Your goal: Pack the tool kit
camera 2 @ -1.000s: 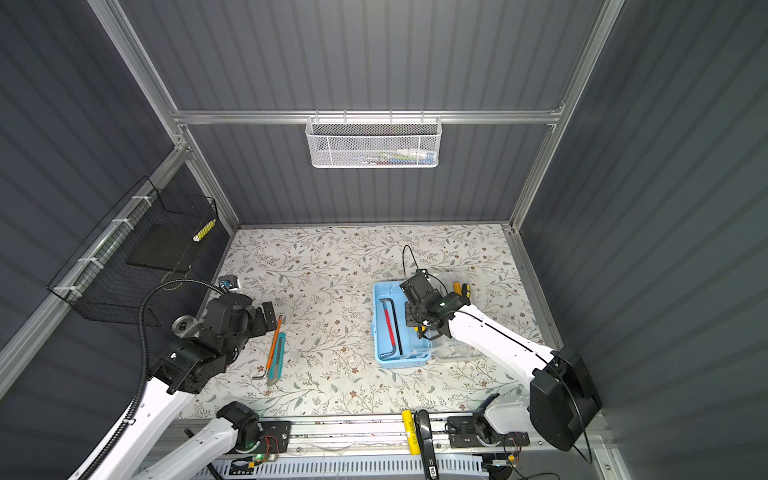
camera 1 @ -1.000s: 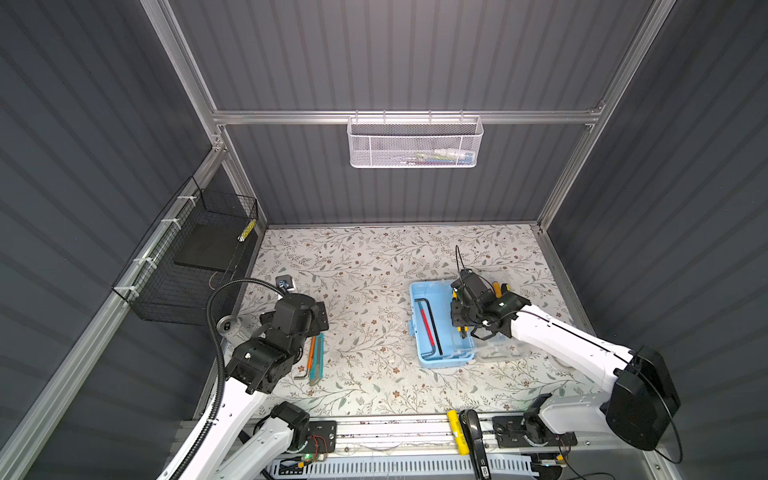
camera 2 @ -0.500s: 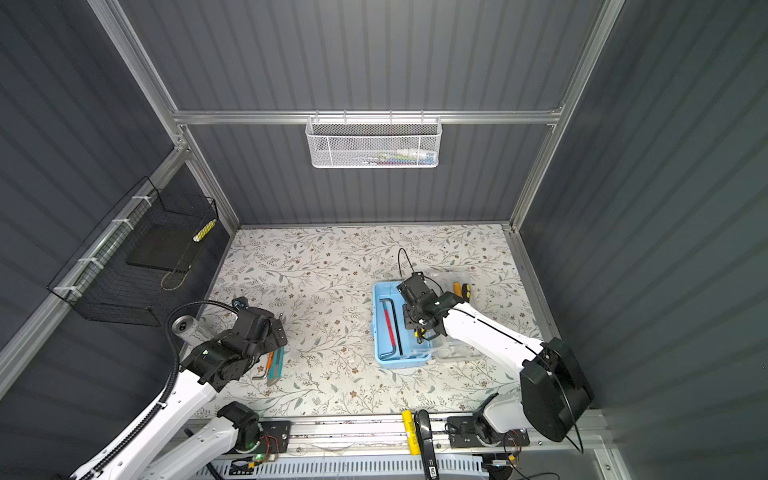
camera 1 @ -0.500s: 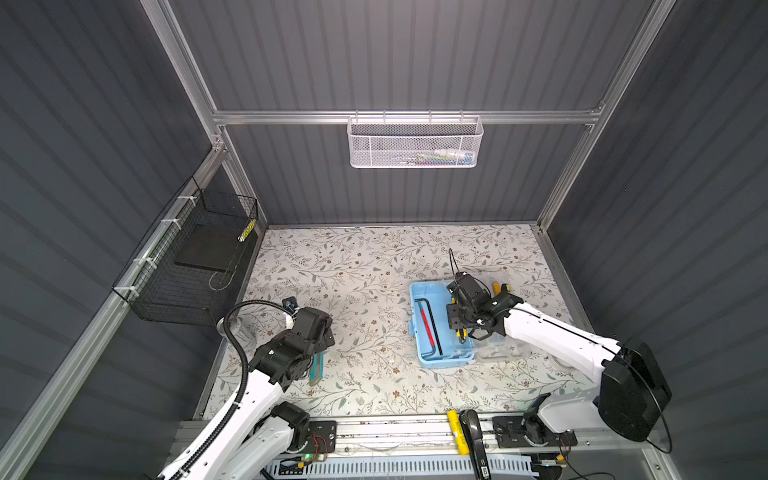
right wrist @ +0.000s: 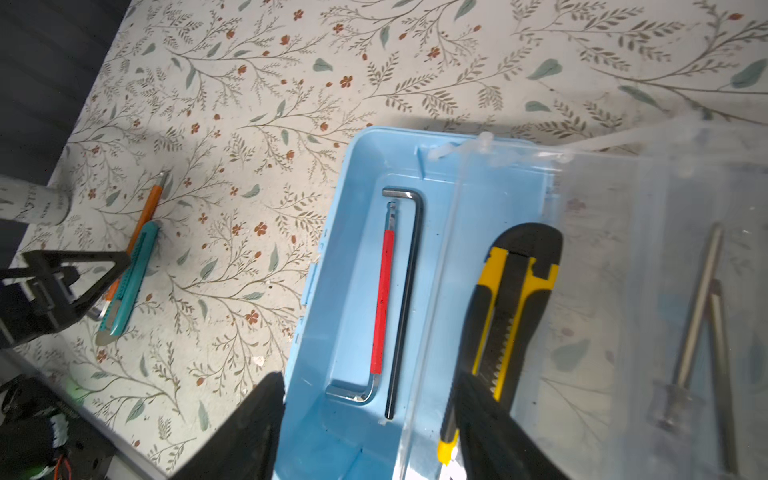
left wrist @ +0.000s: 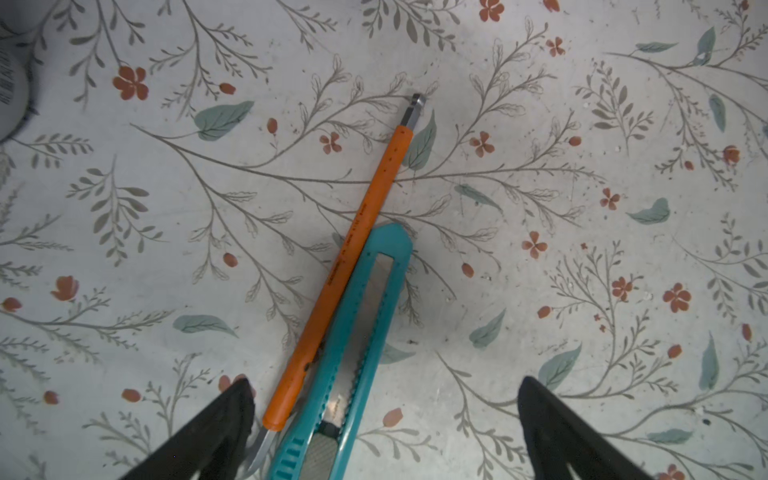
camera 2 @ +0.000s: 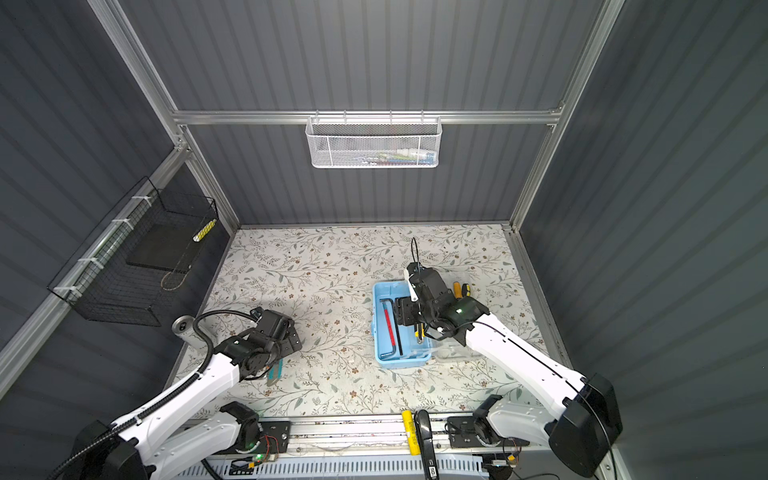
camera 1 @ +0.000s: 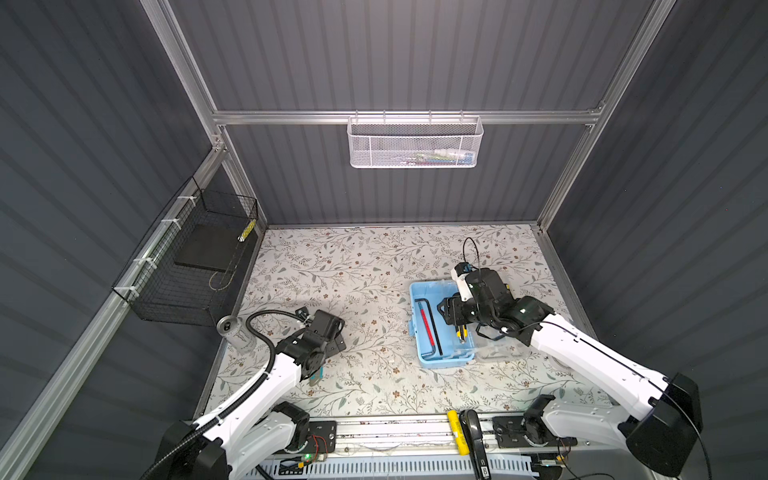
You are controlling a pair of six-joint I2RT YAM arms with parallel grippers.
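The tool kit [camera 1: 424,365] [camera 2: 384,357] [right wrist: 357,257] lies open right of centre, its clear lid [right wrist: 665,232] folded out flat. A red-sleeved hex key [right wrist: 383,299] and a black hex key [right wrist: 409,291] lie in its blue base. A yellow-and-black utility knife [right wrist: 511,299] [camera 1: 462,332] rests along the hinge side. My right gripper [right wrist: 370,424] [camera 1: 451,313] is open over the base, one finger beside the knife. My left gripper [left wrist: 386,432] is open, low over a teal utility knife [left wrist: 365,340] [camera 2: 275,374] and an orange-sleeved hex key [left wrist: 353,245].
A metal can [camera 1: 235,330] stands at the mat's left edge near the left arm. Screwdrivers [camera 2: 461,289] lie under the clear lid. A black wire basket [camera 1: 195,266] hangs on the left wall, a white mesh basket [camera 1: 413,143] on the back rail.
My right gripper has opened and the yellow knife now lies free in the tool kit. My left arm has swung right and down over the teal knife and orange hex key.
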